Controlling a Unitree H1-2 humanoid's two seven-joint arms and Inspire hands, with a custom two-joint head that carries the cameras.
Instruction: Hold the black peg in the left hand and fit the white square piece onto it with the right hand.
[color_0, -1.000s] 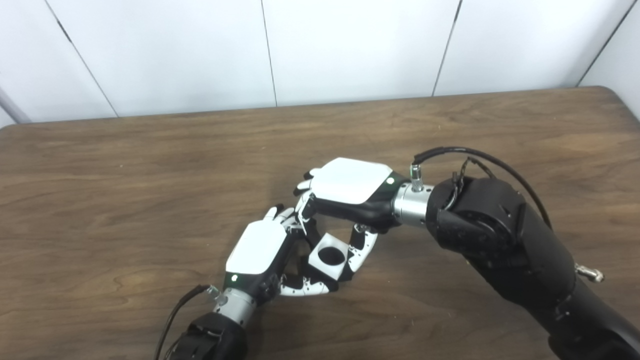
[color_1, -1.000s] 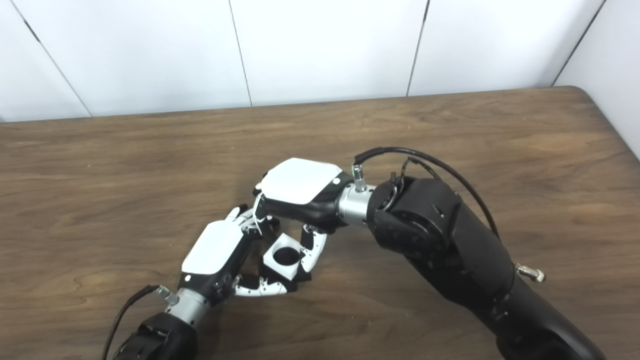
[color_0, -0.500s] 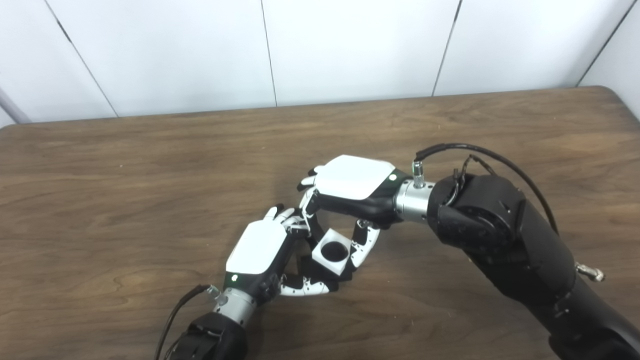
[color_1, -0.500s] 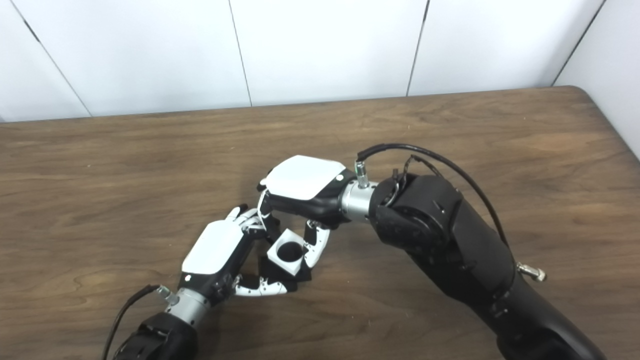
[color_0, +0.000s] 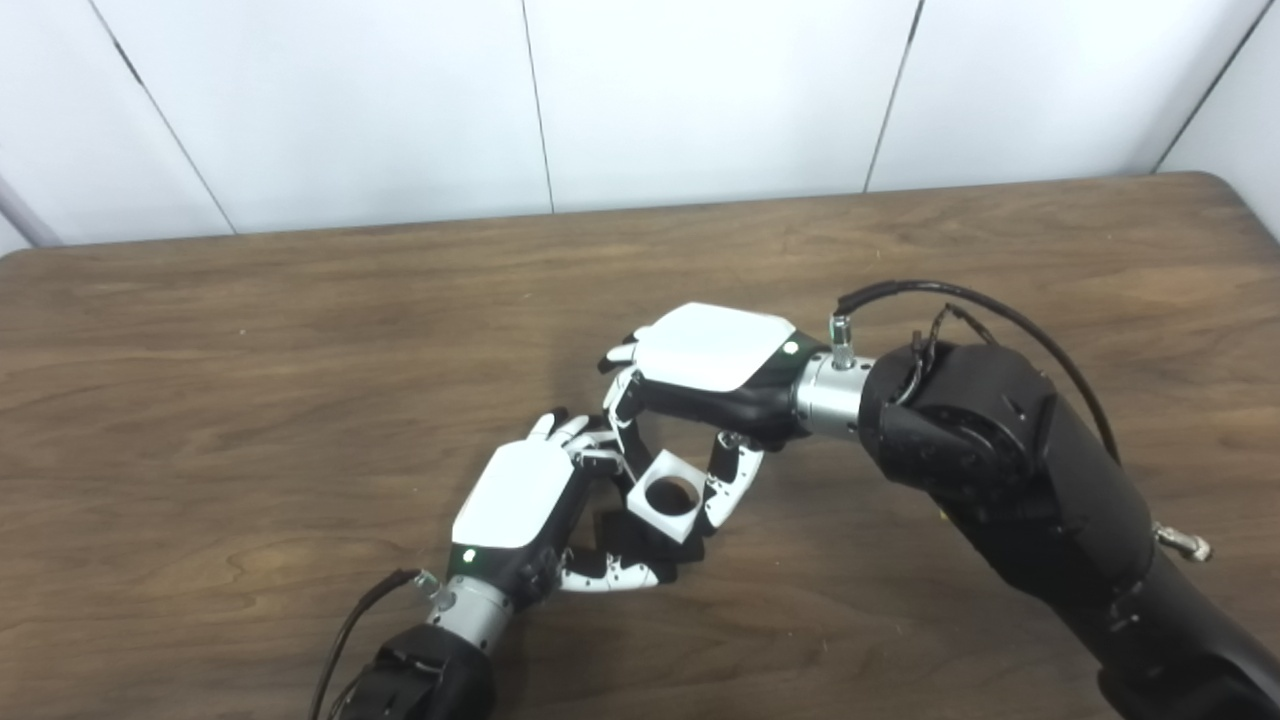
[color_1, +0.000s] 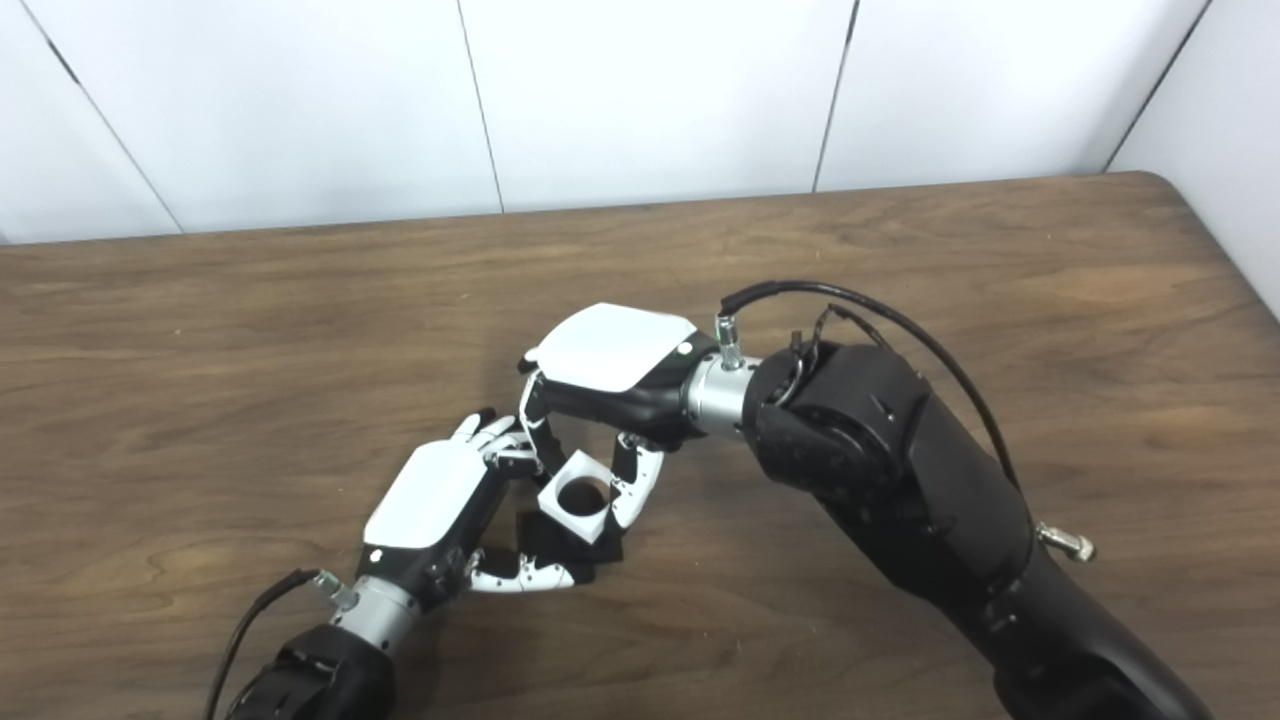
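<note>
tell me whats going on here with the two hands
A humanoid robot is working at a wooden table. Its right hand pinches a white square piece with a round hole between fingers and thumb, holding it just above the left hand. The left hand is closed around a black peg, mostly hidden by the fingers and the piece. Wood shows through the hole, so the piece does not look seated on the peg.

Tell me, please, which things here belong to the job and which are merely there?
In the job: white square piece, held in the right hand; black peg, held in the left hand.

Merely there: wooden table, white wall panels.
</note>
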